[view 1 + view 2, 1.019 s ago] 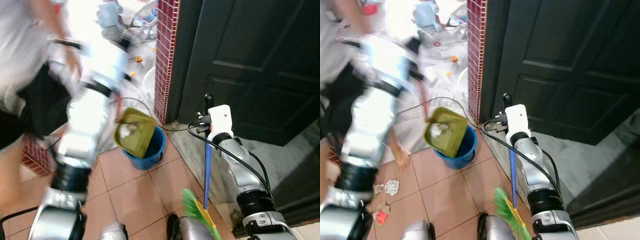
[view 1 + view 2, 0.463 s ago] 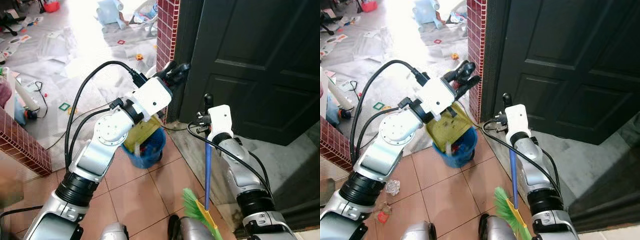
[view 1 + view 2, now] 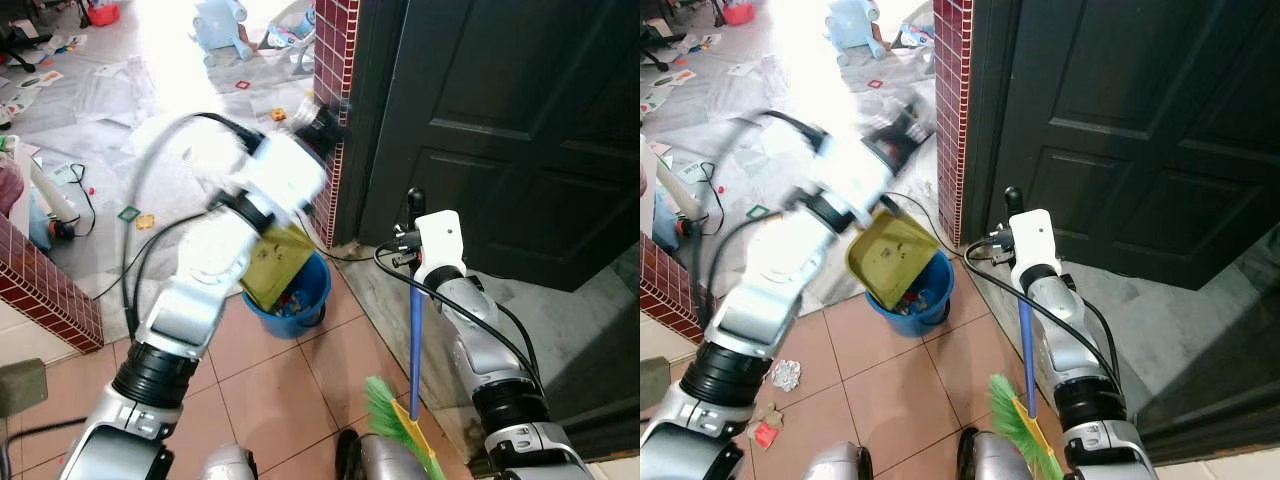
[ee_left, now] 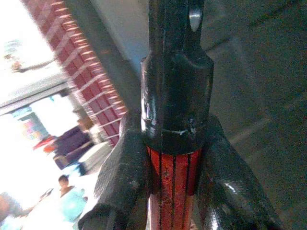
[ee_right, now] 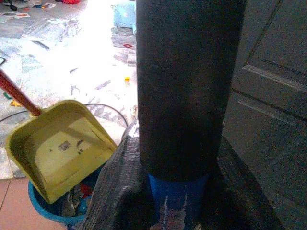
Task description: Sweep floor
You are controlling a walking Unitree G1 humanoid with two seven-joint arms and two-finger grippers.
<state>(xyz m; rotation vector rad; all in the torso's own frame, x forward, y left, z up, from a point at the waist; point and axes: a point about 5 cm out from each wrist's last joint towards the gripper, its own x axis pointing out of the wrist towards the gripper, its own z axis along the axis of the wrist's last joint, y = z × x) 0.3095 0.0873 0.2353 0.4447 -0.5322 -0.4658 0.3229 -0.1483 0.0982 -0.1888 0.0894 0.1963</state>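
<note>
Yellow-green plastic dustpan [image 3: 890, 258] tipped over round blue plastic bucket [image 3: 923, 298].
Left claw [image 4: 165, 177] clamps its red handle; right claw [image 5: 177, 191] clamps the blue-handled green-bristled broom [image 3: 1024, 345].

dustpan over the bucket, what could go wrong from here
The dustpan hangs tilted over the blue bucket, and the left arm is motion-blurred, so leftover scraps may fall onto the tiles. A black cable trails beside the bucket and could snag. The broom stands close to the door.
</note>
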